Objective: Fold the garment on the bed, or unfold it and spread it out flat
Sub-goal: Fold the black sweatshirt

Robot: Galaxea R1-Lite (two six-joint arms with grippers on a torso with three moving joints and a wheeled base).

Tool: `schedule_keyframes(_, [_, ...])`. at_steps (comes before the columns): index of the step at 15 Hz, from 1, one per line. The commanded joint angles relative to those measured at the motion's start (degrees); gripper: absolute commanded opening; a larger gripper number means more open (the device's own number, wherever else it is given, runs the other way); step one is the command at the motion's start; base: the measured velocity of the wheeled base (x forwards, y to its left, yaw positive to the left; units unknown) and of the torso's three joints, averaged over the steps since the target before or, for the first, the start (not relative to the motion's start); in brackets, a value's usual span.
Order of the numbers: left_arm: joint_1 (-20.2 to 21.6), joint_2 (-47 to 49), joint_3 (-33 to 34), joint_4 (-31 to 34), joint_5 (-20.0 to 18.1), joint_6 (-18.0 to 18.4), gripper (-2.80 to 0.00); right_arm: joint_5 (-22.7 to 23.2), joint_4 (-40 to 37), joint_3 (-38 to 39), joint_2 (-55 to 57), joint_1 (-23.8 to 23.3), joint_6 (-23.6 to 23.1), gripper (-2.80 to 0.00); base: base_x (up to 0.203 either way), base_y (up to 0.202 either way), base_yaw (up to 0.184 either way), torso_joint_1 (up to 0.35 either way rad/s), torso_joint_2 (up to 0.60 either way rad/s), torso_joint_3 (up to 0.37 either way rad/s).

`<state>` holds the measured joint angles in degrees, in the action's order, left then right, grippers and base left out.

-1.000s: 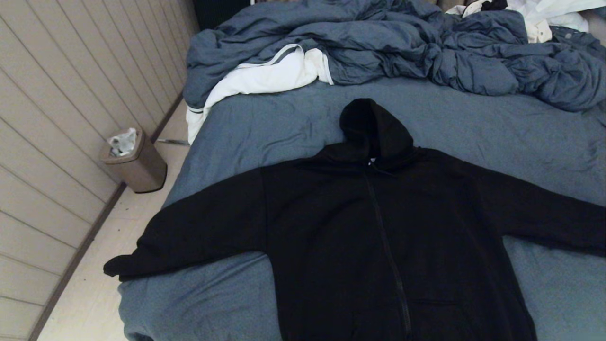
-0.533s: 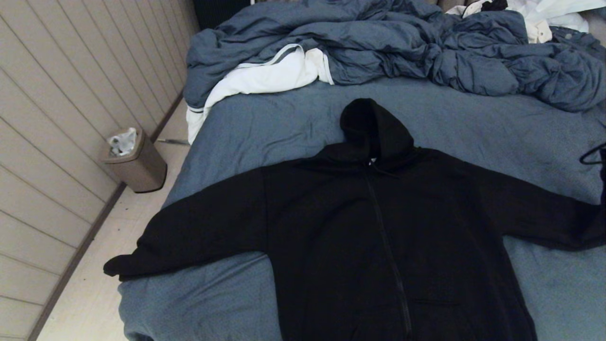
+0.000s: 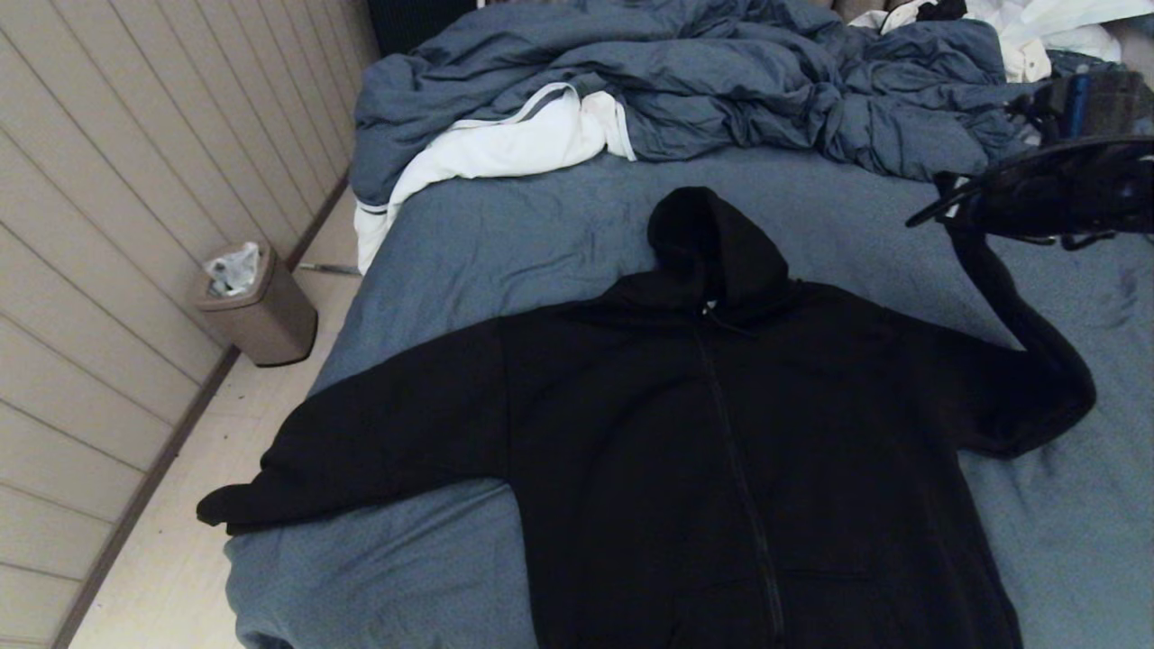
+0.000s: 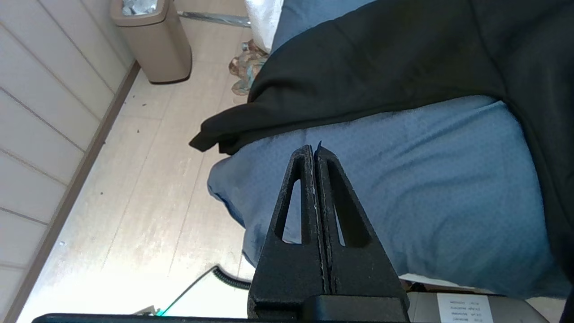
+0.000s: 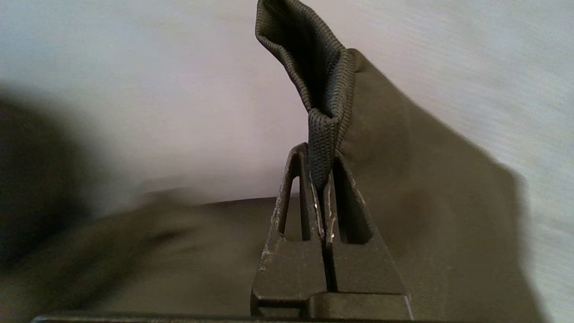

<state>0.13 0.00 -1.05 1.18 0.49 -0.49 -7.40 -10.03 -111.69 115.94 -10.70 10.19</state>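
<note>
Overhead, right gripper (image 5: 320,172) pinches the garment (image 3: 721,451) by its sleeve cuff (image 5: 320,112)

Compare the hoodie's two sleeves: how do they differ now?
The right sleeve is lifted off the bed, its cuff pinched in the shut right end effector. The left sleeve lies flat and free, its cuff hanging over the bed's edge. Both are plain black.

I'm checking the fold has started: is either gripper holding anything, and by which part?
The right gripper is shut on the garment, pinching the ribbed cuff of one sleeve and lifting it off the bed. The left gripper is shut and empty.
</note>
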Motion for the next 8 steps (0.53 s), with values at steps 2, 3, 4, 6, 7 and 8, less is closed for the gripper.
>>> schedule_keyframes(2, [0.04,0.08,-0.01,-0.04,0.04,-0.04,-2.80,-2.96,-0.19,-0.16,-4.90,12.45,-0.11,-2.80,0.000,0.000,0.000,0.000,0.00,0.000])
schedule_keyframes(3, [0.04,0.00,0.08,-0.07,0.04,-0.11,-2.80,-4.02,-0.42,-0.17,-5.68,16.33,-0.21,-2.80,0.000,0.000,0.000,0.000,0.00,0.000])
schedule_keyframes(4, [0.04,0.00,0.08,-0.13,0.04,-0.13,-2.80,-5.78,-0.81,-0.18,-6.31,20.38,-0.52,-2.80,0.000,0.000,0.000,0.000,0.00,0.000])
schedule_keyframes(6, [0.04,0.00,0.08,-0.13,0.04,-0.13,-2.80,-9.44,-1.18,-0.08,-6.68,27.13,-1.76,-2.80,0.000,0.000,0.000,0.000,0.00,0.000])
schedule_keyframes(7, [0.04,0.00,0.08,-0.13,0.04,-0.13,-2.80,-10.54,-1.28,0.19,-6.53,29.46,-2.45,-2.80,0.000,0.000,0.000,0.000,0.00,0.000])
schedule_keyframes(8, [0.04,0.00,0.08,-0.13,0.04,-0.13,-2.80,-11.33,-1.37,0.55,-6.17,31.11,-3.20,-2.80,0.000,0.000,0.000,0.000,0.00,0.000])
